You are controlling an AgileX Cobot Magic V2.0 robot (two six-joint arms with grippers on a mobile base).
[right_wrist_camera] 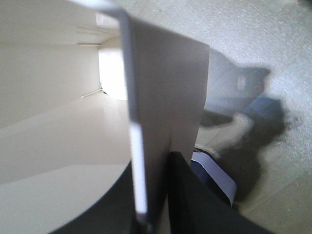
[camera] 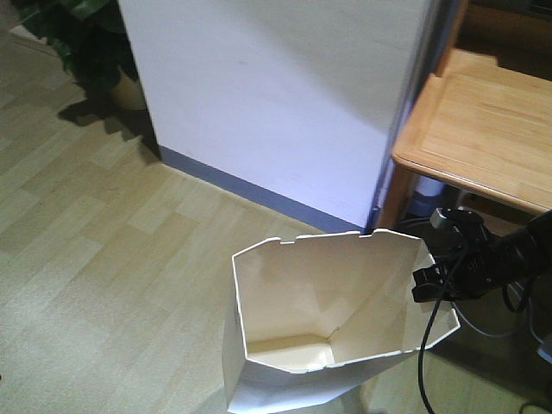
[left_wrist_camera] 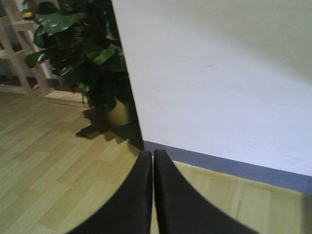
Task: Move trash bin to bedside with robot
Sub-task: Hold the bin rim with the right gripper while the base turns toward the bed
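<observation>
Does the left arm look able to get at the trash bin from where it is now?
Probably, after turning: the floor left of the trash bin is bare, but the left gripper is shut, facing the wall, while the right gripper grips the bin's rim.

White wall point(camera: 276, 103): plain, upright, unmarked.
Blue-grey baseboard point(camera: 259, 194): runs along the wall's foot.
Light wood-plank floor point(camera: 103, 259): meets the baseboard and spreads out left of the wall.
Potted plant point(left_wrist_camera: 83, 53): broad dark-green leaves in a brass-coloured pot point(left_wrist_camera: 121, 113). It stands just beside the wall's left edge and throws a shadow on the floor.
Wooden shelf rack point(left_wrist_camera: 19, 63): further left of the wall, beyond the plant. A small orange item point(left_wrist_camera: 28, 15) sits on an upper shelf, too small to identify.
Wooden desk point(camera: 483, 129): light-brown top, right of the wall. Its leg point(camera: 394, 203) stands close to the wall's right edge.
</observation>
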